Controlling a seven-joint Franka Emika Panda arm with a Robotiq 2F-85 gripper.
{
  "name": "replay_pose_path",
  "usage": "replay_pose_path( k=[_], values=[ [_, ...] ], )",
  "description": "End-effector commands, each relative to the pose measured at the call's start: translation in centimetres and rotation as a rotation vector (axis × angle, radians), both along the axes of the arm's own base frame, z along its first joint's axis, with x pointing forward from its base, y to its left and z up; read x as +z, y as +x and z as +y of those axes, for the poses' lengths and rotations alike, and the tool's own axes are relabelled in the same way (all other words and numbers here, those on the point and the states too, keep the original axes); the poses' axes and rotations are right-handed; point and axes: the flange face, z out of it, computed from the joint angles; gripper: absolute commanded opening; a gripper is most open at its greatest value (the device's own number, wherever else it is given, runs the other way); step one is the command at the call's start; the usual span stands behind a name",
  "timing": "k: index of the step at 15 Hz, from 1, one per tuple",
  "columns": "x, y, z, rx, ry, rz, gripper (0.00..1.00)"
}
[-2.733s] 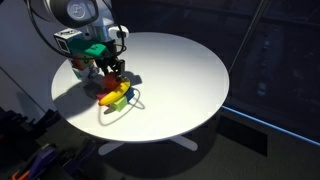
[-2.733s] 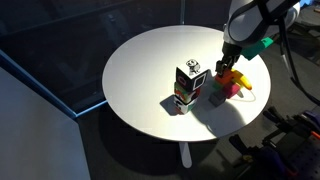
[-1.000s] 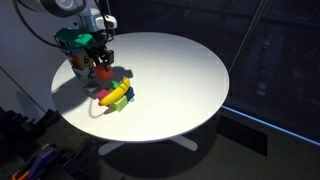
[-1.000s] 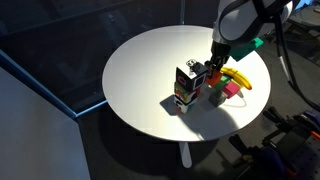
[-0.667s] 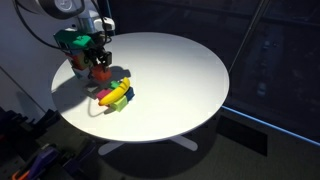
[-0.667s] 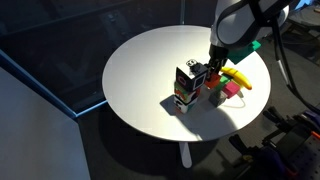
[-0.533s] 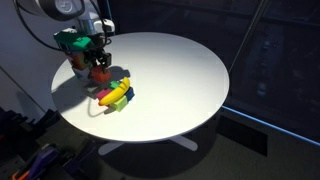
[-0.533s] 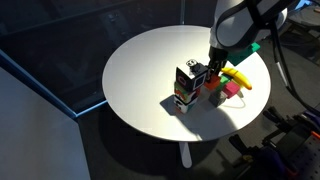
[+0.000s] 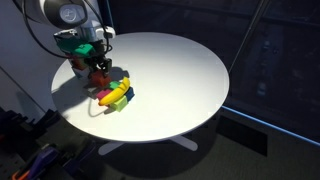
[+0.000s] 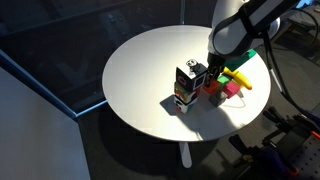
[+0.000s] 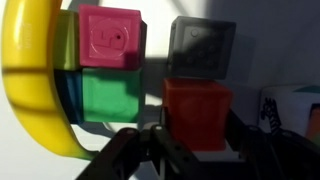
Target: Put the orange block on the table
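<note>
Exterior view: the arm bends steeply down over the edge of the round white desk (image 9: pixel 190 70). Its fingers (image 9: pixel 99 63) point downward at the orange block (image 9: pixel 101 72), just beside a curved yellow piece (image 9: pixel 117 95).

Exterior view: fingers (image 10: pixel 213 74) and orange block (image 10: pixel 213 89) sit low, next to an upright printed carton (image 10: pixel 187 84).

Wrist view: the dark fingers (image 11: pixel 150 150), narrowly parted, clasp both sides of the matte, square-faced orange block (image 11: pixel 197 115). It lies beside a green cube (image 11: pixel 108 95), a pink cube (image 11: pixel 110 38) and a grey cube (image 11: pixel 202 48).
</note>
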Motion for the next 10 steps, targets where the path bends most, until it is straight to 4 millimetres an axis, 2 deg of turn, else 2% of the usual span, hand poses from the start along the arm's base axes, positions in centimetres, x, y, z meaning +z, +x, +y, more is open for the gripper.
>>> replay_pose_path(
  k=[1,9,10],
  values=[
    [-0.3,1.1,0.3,-0.027,0.006,-0.011,0.29],
    [-1.4,2.0,0.5,-0.021,0.012,-0.008,0.29],
    [-1.5,2.0,0.5,-0.018,0.011,-0.008,0.45]
  ],
)
